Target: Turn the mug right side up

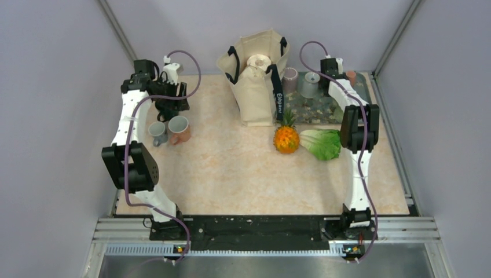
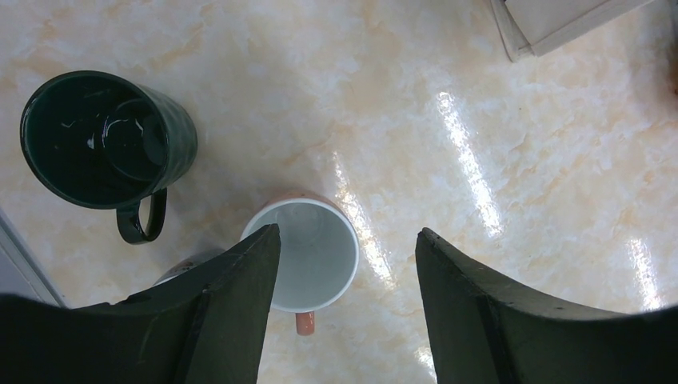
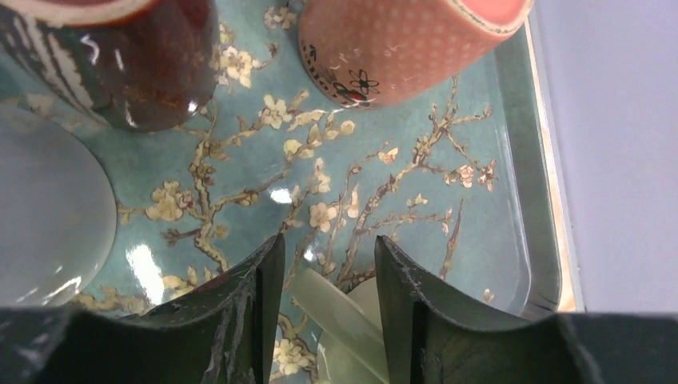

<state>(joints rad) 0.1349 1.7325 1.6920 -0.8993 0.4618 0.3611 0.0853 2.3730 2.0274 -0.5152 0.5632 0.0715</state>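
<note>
Orange mug [image 2: 308,256], dk green mug [image 2: 104,136]: upright, empty; L fingers [image 2: 240,304] wide above orange. Tray [image 3: 512,264], 1 o'clock: salmon cup [image 3: 400,48], dk red mug [image 3: 152,64]; R fingers [image 3: 248,320] narrowly apart.

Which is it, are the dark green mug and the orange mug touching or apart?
Apart. The left wrist view shows bare table between the dark green mug and the orange mug.

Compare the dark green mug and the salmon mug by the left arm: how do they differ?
Colour: the dark green mug is dark inside and out; the salmon mug is white inside. Position: the salmon mug lies roughly in line with the open jaws of the left gripper; the dark green mug stands off to one side, clear of them. Both stand mouth up on the table, apart.
</note>
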